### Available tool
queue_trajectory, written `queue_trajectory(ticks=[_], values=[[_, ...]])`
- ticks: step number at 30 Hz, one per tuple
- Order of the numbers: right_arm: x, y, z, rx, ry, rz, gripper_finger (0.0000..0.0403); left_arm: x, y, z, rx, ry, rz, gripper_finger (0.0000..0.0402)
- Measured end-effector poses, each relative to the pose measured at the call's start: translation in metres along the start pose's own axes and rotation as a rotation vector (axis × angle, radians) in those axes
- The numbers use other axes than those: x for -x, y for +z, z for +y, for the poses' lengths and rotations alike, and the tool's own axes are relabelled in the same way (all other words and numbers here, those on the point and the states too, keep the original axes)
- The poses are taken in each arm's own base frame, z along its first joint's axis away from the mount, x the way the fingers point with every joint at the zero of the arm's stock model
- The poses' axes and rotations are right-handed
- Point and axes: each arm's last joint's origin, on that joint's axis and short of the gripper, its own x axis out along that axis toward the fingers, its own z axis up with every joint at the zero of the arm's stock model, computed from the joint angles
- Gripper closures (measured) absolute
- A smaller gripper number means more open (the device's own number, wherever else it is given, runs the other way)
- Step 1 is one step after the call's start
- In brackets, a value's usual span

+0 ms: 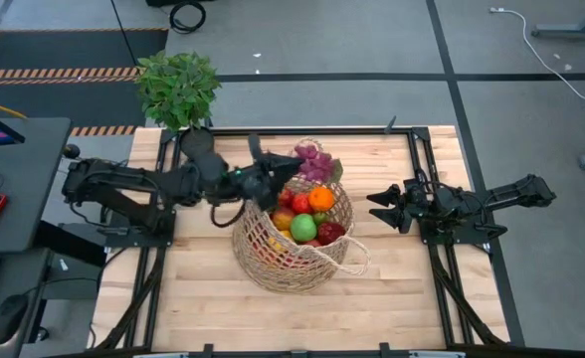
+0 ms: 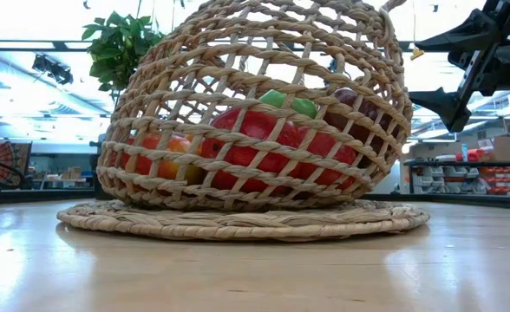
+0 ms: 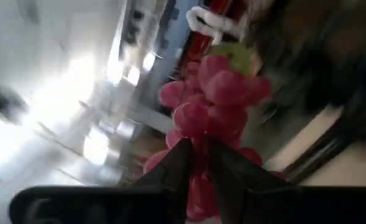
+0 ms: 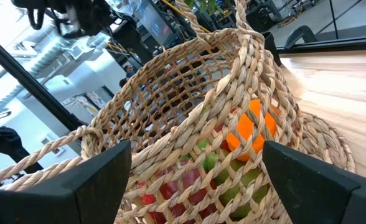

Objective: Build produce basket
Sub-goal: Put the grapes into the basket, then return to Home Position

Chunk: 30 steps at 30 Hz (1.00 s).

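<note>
The tan wicker basket (image 1: 297, 239) stands mid-table on a round woven mat (image 2: 238, 221). Inside it lie produce: an orange (image 1: 320, 199), a green apple (image 1: 303, 228) and red fruits (image 2: 264, 139). My left gripper (image 1: 289, 179) reaches in from the table's left, shut on a bunch of purple grapes (image 1: 315, 161) held over the basket's far rim. My right gripper (image 1: 375, 207) waits open just right of the basket with nothing between its fingers (image 4: 102, 168). My left gripper pinches the grape bunch between its two fingers (image 3: 177, 165), on the grapes (image 3: 195, 146) toward the end away from the green leaf (image 3: 239, 56). The fingers come nearly level from the table's left. The bunch is lifted clear, sticking out beyond the fingertips over the basket's far rim.
A leafy potted plant (image 1: 178, 88) stands at the table's far left corner. The basket's looped handle (image 1: 357, 261) hangs over its near right side. Bare wood (image 1: 302, 313) lies in front of the basket.
</note>
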Motion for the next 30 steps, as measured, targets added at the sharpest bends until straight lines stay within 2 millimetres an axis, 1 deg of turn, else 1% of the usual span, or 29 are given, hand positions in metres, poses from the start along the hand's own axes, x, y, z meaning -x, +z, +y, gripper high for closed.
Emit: queue_trajectory(ticks=[3,5,6,8,10,14,16,18,21,23,28,30], values=[[0.000,0.000,0.000,0.000,0.000,0.000,0.0037,-0.004,-0.002,-0.013,0.354,-0.065,0.031,0.0335],[0.000,0.000,0.000,0.000,0.000,0.000,0.0037,-0.007,-0.003,-0.023,0.556,-0.106,0.060,0.0334],[0.000,0.000,0.000,0.000,0.000,-0.001,0.0037,-0.008,-0.004,-0.029,0.633,-0.135,0.091,0.0335],[0.000,0.000,0.000,0.000,0.000,0.000,0.0037,-0.011,-0.008,-0.045,0.730,-0.200,0.167,0.0337],[0.000,0.000,0.000,-0.001,0.001,-0.002,0.0037,-0.013,-0.015,-0.063,0.760,-0.279,0.268,0.0339],[0.000,0.000,0.000,-0.001,0.002,-0.003,0.0037,-0.015,-0.028,-0.099,0.735,-0.410,0.454,0.0337],[0.000,0.000,0.000,-0.001,0.002,-0.003,0.0037,-0.017,-0.033,-0.114,0.730,-0.451,0.518,0.0334],[0.000,0.000,0.000,-0.002,0.003,-0.005,0.0037,-0.017,-0.036,-0.124,0.735,-0.473,0.565,0.0330],[0.000,0.000,0.000,-0.002,0.004,-0.005,0.0037,-0.018,-0.037,-0.128,0.795,-0.465,0.597,0.0318],[0.000,0.000,0.000,-0.002,0.004,-0.005,0.0037,-0.019,-0.037,-0.127,0.833,-0.449,0.601,0.0301],[0.000,0.000,0.000,-0.002,0.003,-0.004,0.0037,-0.019,-0.034,-0.121,0.890,-0.426,0.601,0.0229],[0.000,0.000,0.000,-0.002,0.003,-0.005,0.0037,-0.020,-0.028,-0.116,0.924,-0.417,0.590,0.0200]])
